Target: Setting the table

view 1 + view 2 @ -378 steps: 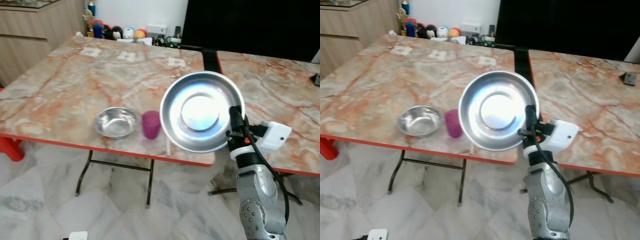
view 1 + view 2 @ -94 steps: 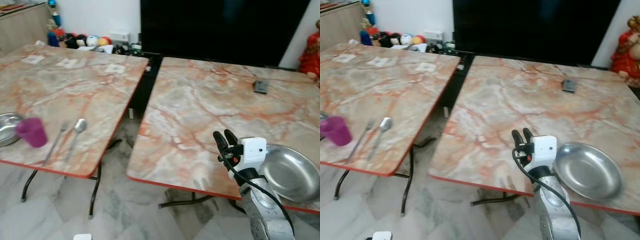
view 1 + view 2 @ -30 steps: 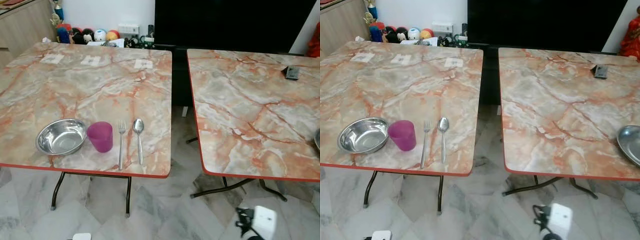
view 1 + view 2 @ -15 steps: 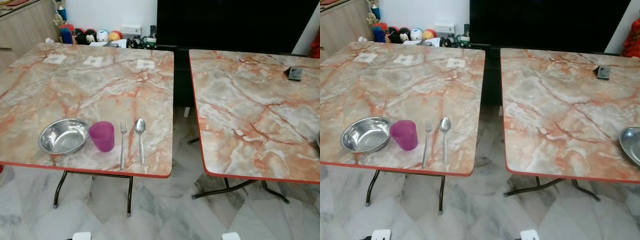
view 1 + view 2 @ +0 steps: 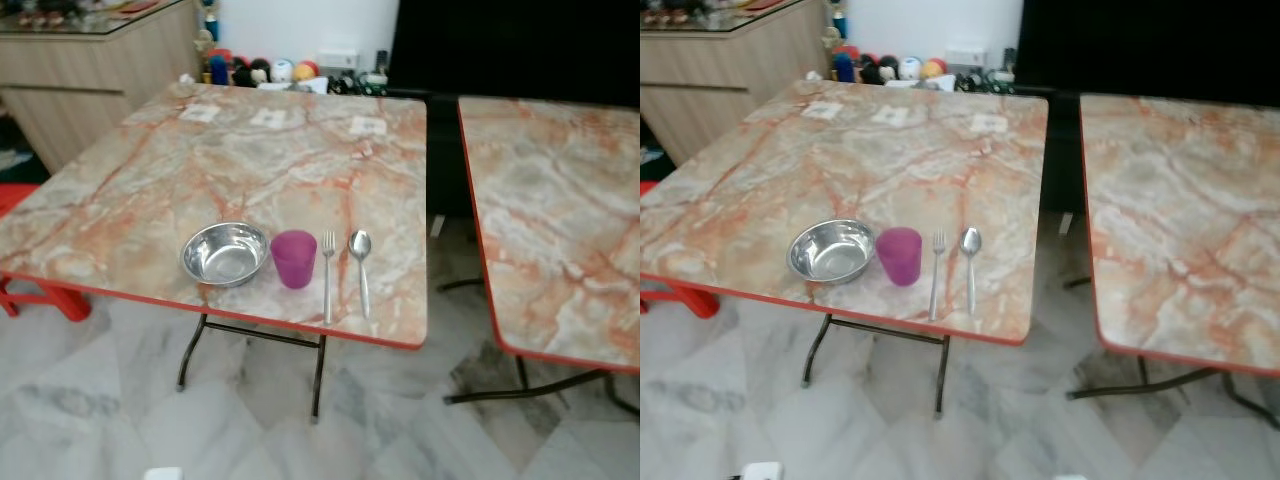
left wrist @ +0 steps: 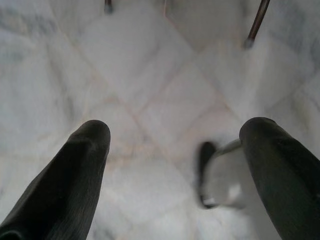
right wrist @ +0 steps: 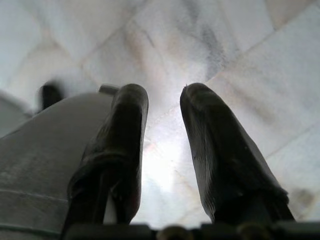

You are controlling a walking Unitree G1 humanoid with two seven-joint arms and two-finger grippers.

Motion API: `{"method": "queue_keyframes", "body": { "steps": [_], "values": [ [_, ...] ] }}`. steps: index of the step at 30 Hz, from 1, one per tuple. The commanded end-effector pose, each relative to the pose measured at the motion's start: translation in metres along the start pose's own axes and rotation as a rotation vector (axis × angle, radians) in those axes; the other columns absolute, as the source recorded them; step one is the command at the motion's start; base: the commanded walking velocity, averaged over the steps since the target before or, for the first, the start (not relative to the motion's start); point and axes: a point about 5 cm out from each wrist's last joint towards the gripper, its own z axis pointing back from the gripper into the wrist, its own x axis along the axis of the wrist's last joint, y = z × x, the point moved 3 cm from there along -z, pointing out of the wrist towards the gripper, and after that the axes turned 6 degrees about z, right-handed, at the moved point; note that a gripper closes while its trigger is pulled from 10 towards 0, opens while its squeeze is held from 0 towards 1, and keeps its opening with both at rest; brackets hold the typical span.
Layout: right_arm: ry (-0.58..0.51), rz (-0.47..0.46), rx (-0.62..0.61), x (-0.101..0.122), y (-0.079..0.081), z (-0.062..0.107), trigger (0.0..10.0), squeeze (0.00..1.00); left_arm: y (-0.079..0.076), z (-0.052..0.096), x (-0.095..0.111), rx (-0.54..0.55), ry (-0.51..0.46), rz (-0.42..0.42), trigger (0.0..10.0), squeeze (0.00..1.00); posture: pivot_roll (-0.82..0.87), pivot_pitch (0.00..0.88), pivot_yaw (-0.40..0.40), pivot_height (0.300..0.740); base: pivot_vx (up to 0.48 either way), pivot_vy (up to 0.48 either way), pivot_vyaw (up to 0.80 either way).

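Note:
Near the front edge of the left marble table (image 5: 180, 170) stand a steel bowl (image 5: 225, 253) and, to its right, a purple cup (image 5: 294, 258). A fork (image 5: 327, 275) and a spoon (image 5: 360, 265) lie side by side right of the cup. My left gripper (image 6: 175, 135) hangs low over the white marble floor, fingers wide open, holding nothing. My right gripper (image 7: 164, 95) also hangs over the floor, with a narrow gap between its fingers and nothing in it.
A second marble table (image 5: 560, 220) stands to the right across a narrow gap (image 5: 442, 180). A wooden cabinet (image 5: 90, 70) and a red stool (image 5: 40, 295) are at the left. Toys (image 5: 260, 72) line the far wall. Paper cards (image 5: 268, 117) lie at the table's far side.
The view has swung left, so the left table sits more centred and the plate on the right table has left the picture. The tableware has not moved.

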Motion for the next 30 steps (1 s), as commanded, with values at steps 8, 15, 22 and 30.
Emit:
{"method": "queue_keyframes", "body": {
  "steps": [8,15,22,30],
  "values": [
    [-0.059,-0.05,-0.022,0.0117,0.0017,-0.0017,10.0,0.0,0.0093,0.0019,-0.0041,0.025,0.017,-0.004,10.0,0.0,0.05,0.092,-0.023,0.74,0.0,0.354,0.0],
    [-0.062,-0.066,-0.026,0.0111,0.0006,-0.0013,10.0,0.0,0.0099,0.0023,-0.005,0.027,0.017,-0.005,10.0,0.0,0.05,0.095,-0.026,0.74,0.0,0.0,-0.22],
    [-0.058,-0.062,-0.025,0.0112,0.0002,-0.0015,10.0,0.0,0.0126,0.0024,-0.0029,0.031,0.007,-0.002,10.0,0.0,0.06,0.096,-0.026,0.74,0.0,0.0,-0.75],
    [-0.063,-0.061,-0.018,0.0126,0.0008,-0.0017,10.0,0.0,0.0118,0.0006,0.0045,0.027,-0.02,-0.003,10.0,0.0,0.06,0.098,-0.024,0.74,0.0,0.0,-0.74]
  ]
}}
